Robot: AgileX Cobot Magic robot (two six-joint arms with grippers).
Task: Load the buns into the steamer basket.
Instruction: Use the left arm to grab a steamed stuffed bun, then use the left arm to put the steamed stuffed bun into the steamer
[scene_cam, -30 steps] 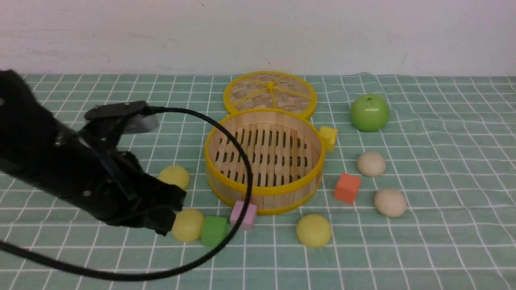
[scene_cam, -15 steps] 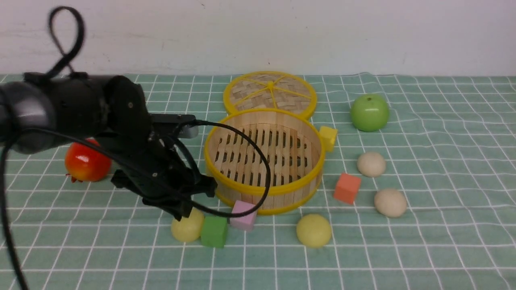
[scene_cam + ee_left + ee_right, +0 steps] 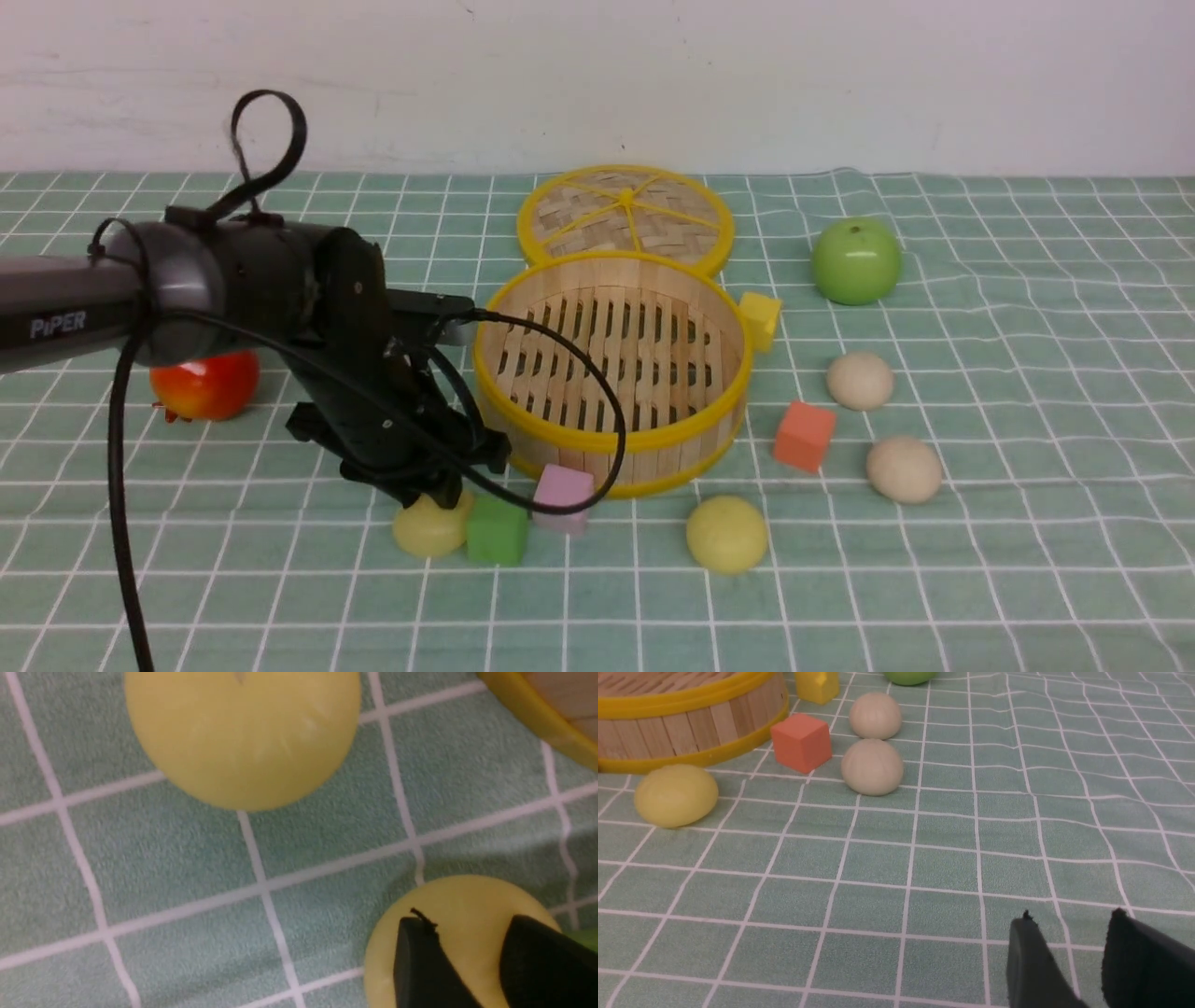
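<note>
Left fingers [image 3: 420,970] stand apart, tips over the yellow bun [image 3: 448,896] beside the green cube [image 3: 497,530].

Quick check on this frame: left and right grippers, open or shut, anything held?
Left gripper: open, jaws apart just over a yellow bun, nothing held.
Right gripper: open, holding nothing.

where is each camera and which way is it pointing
Front: between the arms, facing forward over the basket; left arm shows.
Left wrist: on the left arm, looking down at two yellow buns; left gripper tips show.
Right wrist: low over the cloth, facing the basket and two beige buns; right gripper tips show.
Shared: front and right wrist both show the orange cube.
</note>
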